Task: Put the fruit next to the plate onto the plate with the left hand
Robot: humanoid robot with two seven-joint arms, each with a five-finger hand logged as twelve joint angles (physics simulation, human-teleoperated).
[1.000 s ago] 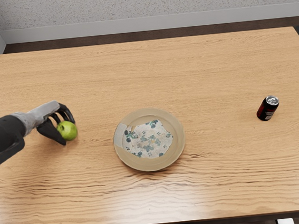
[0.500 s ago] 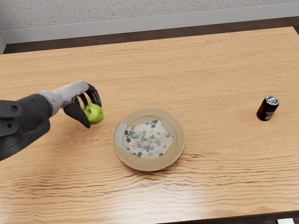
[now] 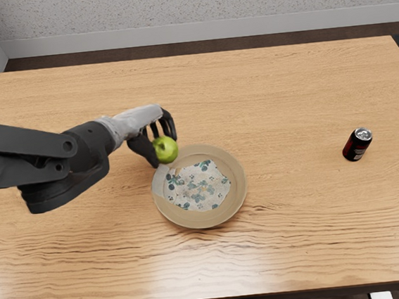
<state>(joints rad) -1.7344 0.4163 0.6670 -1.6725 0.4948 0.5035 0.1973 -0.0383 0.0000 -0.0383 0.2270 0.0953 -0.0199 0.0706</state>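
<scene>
**Wooden table under a speckled wall: apple held at the plate's far-left rim**

Pale, speckled wall (image 3: 206,0) is seen across the top of the head view, closed off below by a grey baseboard (image 3: 209,30) and a narrow strip of dark floor (image 3: 211,46). Most of the view is filled by a light wooden table (image 3: 301,246) with a strong grain. All four of its edges are visible, the front one at the very bottom.

At the left, a dark arm (image 3: 45,161) is stretched in from the picture's left edge, low above the tabletop. It ends in the left hand (image 3: 152,133), whose grey back is turned upward. The dark fingers (image 3: 166,126) are curled over the top of a green apple (image 3: 165,149), and the thumb is pressed against its left side, so the fruit is gripped between them. The apple is seen over the upper-left rim of the plate (image 3: 239,181). Whether it touches the rim cannot be told.

The tan plate, with a blue-green pattern in its centre, is set a little left of the table's middle. Wide bare wood is left behind it, in front of it and to its right.

Further right, well apart from the plate, a dark can (image 3: 357,144) with a red band is stood upright near the right edge, with open tabletop on all sides.
</scene>
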